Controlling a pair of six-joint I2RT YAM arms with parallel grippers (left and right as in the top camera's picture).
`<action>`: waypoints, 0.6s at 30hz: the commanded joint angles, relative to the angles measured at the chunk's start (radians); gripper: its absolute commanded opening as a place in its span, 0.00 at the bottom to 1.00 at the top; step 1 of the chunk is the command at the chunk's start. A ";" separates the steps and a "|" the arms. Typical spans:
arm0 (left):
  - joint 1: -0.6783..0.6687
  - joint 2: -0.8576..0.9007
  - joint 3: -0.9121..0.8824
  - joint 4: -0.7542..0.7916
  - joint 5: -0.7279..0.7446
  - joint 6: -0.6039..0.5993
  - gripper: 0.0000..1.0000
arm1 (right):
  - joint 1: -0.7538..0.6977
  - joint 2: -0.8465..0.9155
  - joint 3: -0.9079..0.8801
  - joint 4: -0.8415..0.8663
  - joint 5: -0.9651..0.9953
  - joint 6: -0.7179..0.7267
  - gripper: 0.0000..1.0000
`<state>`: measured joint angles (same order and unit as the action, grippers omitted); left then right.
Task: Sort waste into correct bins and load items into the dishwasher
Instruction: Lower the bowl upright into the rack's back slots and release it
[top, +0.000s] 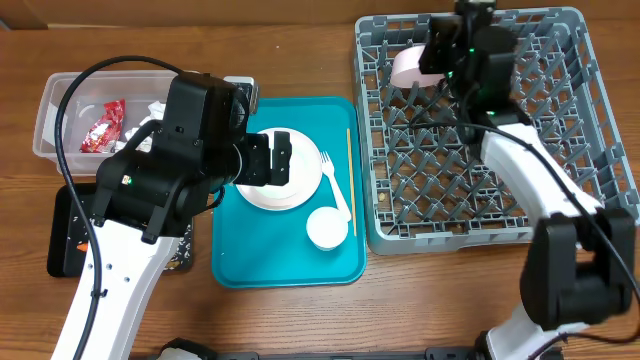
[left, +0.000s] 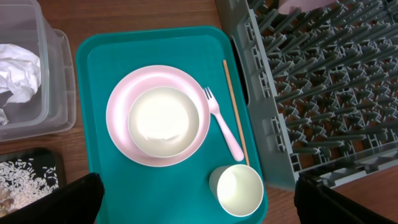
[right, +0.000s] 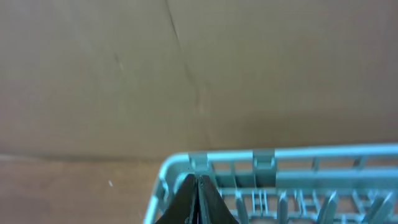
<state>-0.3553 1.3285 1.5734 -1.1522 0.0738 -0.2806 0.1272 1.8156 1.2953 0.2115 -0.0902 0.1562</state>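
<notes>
The small white round cup (left: 236, 190) stands upright in the near right corner of the teal rectangular serving tray (left: 93, 162), close to its rim. A low pass of the arm could tip it onto the wooden counter (top: 300, 50). Your left end effector (top: 272, 160) hangs over the tray with its dark fingers (left: 56, 202) spread wide and holding nothing. Beneath it a white round bowl (left: 163, 121) sits nested on the pale pink round plate (left: 118, 112). If you close too deep on the bowl's rim, expect the plate to lift or skid with it. The pale pink plastic fork (left: 224, 127) lies just beside the plate and the thin wooden stick (left: 235, 112) lies along the tray's right rim. Both lie flat and may slip from a pinch. To the left, the shallow black rectangular tray (top: 68, 240) holds loose rice (left: 25, 174). The clear plastic rectangular tub (top: 45, 125) holds a shiny red wrapper (top: 103, 125) and crumpled white napkins (left: 18, 71). Farthest off, your right end effector (right: 198, 196) is over the far left corner of the large grey lattice dish rack (top: 560, 130), beside a second, pale pink bowl (top: 405, 68). Its fingers meet in a narrow wedge, but they do not pinch the bowl. If that bowl is not seated between pegs, a bump could topple it.
</notes>
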 joint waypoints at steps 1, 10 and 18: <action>0.005 -0.008 0.016 0.004 -0.006 0.019 1.00 | 0.018 0.012 0.093 -0.018 -0.013 -0.022 0.04; 0.005 -0.008 0.016 0.004 -0.006 0.019 1.00 | 0.030 0.090 0.477 -0.349 -0.001 -0.078 0.04; 0.005 -0.008 0.016 0.004 -0.006 0.019 1.00 | 0.030 0.228 0.541 -0.438 -0.001 -0.074 0.04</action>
<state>-0.3553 1.3285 1.5734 -1.1522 0.0738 -0.2806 0.1524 1.9518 1.8355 -0.2119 -0.0967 0.0910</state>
